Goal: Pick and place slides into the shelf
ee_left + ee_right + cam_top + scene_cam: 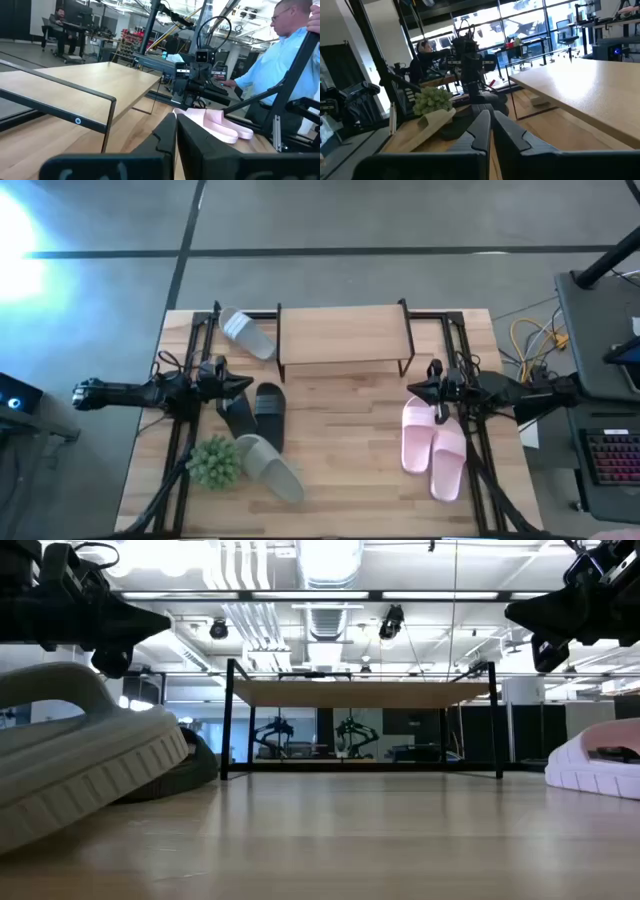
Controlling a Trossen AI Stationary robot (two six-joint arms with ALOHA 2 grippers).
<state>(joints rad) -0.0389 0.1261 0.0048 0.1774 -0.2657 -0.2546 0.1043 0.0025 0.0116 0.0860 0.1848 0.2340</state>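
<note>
Pink slides [432, 448] lie just beside the clenched, empty right pincer [432, 392], which I judge should open first, descend over one strap, then carry it to the shelf [342, 334].

Grey slide [80, 755] cut off by the low view's left edge, pink slide [598, 765] cut off at its right, black slide [190, 768] mostly hidden behind the grey one, shelf [75, 85] cropped in the left wrist view.
</note>
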